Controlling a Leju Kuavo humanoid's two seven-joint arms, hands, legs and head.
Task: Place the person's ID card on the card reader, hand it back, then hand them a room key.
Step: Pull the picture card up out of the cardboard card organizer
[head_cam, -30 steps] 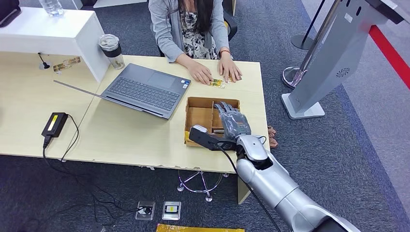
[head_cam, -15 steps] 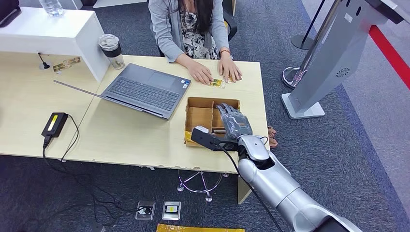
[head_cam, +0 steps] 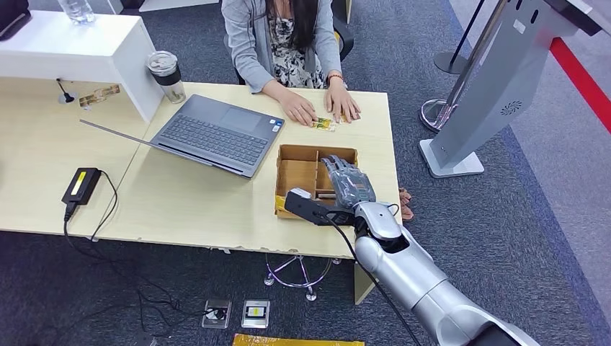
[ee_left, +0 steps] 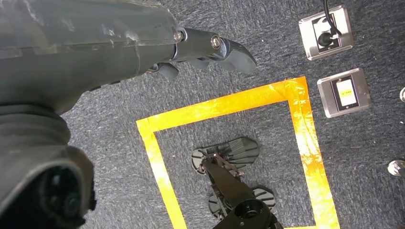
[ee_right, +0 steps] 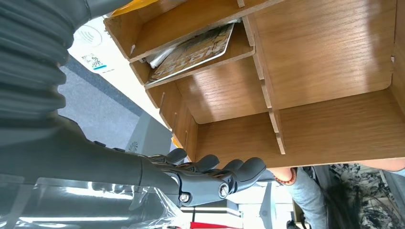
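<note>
1. head view has the right hand (head_cam: 348,182) hovering over the wooden tray (head_cam: 297,176) on the desk (head_cam: 194,202), fingers loosely apart and holding nothing. the person's hands (head_cam: 320,108) rest further ahead of it, on a small card (head_cam: 323,124) lying on the desk.
2. judging by that, the id card looks already handed back, and the room-key step is in hand: this is the reach into the tray.
3. right wrist view gives what the head view hides: a patterned key card (ee_right: 193,50) leaning at a slant in one narrow compartment, across a divider from the fingers (ee_right: 224,171), which hang apart over a bare compartment.
4. next move, as i read it: shift the hand across to that compartment, lower in, and pinch the card's free edge. the slot is tight, so the fingers may catch the divider.
5. left wrist view shows the left hand (ee_left: 200,50) hanging over carpet (ee_left: 267,57), fingers only slightly bent, nothing in them.
</note>
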